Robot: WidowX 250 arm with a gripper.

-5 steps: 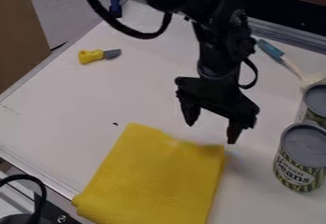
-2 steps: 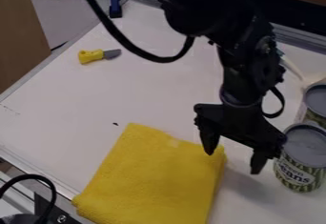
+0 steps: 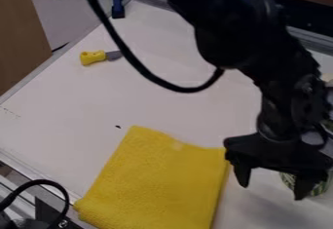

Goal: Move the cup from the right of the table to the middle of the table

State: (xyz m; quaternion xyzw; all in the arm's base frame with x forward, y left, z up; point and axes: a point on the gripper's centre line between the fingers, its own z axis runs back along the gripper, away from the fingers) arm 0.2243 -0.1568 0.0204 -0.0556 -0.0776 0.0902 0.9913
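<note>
My gripper (image 3: 273, 188) hangs at the frame's lower right, fingers (image 3: 242, 174) wide and empty, presumably to admit the striped can (image 3: 320, 188), apparently the cup specified, standing partly hidden behind it, pending transfer to the middle of the table (image 3: 149, 91).

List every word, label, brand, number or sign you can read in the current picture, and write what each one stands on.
No text is readable.
Striped can: partly behind the gripper; no words legible on it.
White table: faint marks near its left edge, too small to tell if they are writing.
</note>
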